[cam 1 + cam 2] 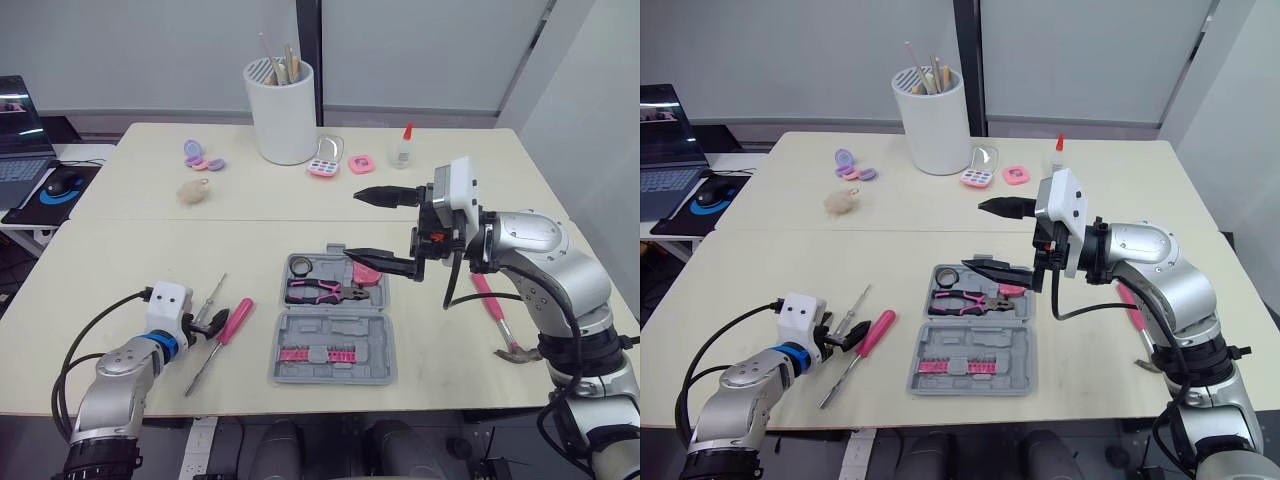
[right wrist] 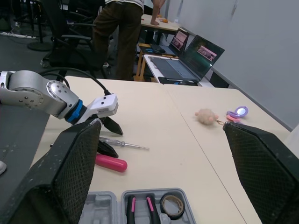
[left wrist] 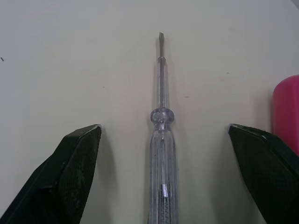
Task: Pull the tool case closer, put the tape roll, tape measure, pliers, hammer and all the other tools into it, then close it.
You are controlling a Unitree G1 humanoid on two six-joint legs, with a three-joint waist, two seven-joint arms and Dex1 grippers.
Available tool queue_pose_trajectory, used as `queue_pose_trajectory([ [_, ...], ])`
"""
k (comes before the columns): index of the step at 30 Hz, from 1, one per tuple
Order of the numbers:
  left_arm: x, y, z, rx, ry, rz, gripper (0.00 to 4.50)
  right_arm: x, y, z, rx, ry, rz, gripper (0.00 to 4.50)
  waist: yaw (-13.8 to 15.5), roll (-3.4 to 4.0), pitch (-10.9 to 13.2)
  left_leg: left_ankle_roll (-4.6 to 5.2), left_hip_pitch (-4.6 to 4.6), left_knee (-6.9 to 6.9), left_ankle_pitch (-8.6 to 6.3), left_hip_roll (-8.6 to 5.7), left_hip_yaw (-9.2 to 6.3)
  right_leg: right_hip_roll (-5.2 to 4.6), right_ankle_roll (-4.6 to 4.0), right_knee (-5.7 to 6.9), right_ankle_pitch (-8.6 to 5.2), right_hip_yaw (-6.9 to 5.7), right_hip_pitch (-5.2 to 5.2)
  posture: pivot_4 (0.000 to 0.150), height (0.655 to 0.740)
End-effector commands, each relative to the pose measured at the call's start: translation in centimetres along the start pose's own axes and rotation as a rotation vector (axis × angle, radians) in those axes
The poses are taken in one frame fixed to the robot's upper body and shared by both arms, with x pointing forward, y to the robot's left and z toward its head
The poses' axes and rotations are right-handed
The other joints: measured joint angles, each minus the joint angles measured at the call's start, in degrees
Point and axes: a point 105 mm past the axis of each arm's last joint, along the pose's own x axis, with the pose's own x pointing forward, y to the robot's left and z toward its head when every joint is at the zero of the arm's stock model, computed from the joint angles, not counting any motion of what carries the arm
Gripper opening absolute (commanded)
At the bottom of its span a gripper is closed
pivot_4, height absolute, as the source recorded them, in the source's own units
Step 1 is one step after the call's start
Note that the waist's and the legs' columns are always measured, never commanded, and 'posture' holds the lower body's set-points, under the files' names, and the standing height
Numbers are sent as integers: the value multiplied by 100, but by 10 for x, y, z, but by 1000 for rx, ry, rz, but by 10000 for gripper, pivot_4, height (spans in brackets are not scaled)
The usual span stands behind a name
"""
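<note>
Grey plastic tool case point(image 1: 333, 340) below right gripper point(image 1: 354, 226) (spread, empty) has black tape roll point(image 1: 299, 265) and pink-handled pliers point(image 1: 325, 292) in. Clear-handled screwdriver point(image 3: 161, 140) sits between released fingers of left gripper point(image 1: 208, 325). Pink-handled hammer point(image 1: 495, 305) not packed yet, lid not shut.

left pincer point(image 1: 208, 323) at thin screwdriver point(image 1: 217, 292) | right pincer point(image 1: 352, 225) spread above open tool case point(image 1: 345, 322)

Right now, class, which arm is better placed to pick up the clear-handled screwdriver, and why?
Left. The left claw, open, straddles the clear-handled screwdriver on the table. The right claw hangs open above the tool case, farther away.
</note>
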Motion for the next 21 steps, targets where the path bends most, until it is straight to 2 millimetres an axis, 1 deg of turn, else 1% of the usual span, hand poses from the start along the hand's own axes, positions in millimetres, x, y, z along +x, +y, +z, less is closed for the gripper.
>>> queue_pose_trajectory([
  [1, 2, -2, 0, 9, 2, 4, 39462, -1, 2, 13, -42, -28, -2, 45000, 0, 0, 0, 0, 0, 0, 0, 0, 0, 0, 0, 0, 0, 0, 0, 1500, 7400],
  [5, 3, 0, -2, 4, 8, 8, 26464, -1, 2, 12, -40, -24, -1, 45000, -4, 0, 0, 0, 2, 0, 0, 1, -1, 1, 0, 0, 0, -1, 1, 1500, 7400],
  [12, 6, 9, 0, 8, 10, 33, 3646, -1, 4, 10, -35, -23, 3, 45000, -3, 0, 0, 0, 2, 0, 0, 1, -1, 1, 0, 0, 0, -2, 1, 1500, 7400],
  [13, 6, 10, 0, 9, 9, 35, 2236, -1, 4, 10, -33, -23, 2, 45000, -3, 0, 0, 0, 2, 0, 0, 1, 0, 1, 0, 0, 0, 0, 1, 1500, 7400],
  [18, 2, 13, 6, 39, -6, 29, 2301, -1, 7, 6, -36, -5, 11, 45000, -5, 0, 0, 0, 2, 0, 0, 1, -1, 1, 0, 0, 0, -1, 1, 1500, 7400],
  [19, 0, 12, 10, 55, -15, 11, 2301, -1, 8, 4, -42, 4, 14, 45000, -9, 0, 0, 0, 2, 0, 0, 2, -1, 2, 0, 0, 0, -1, 1, 1500, 7400],
  [21, -8, 11, 25, 126, -38, -41, 2301, -4, 10, 0, -51, 30, 23, 45000, -13, 0, 0, 0, 1, -1, 0, 3, 0, 2, 0, 0, 0, 0, -1, 1500, 7400],
])
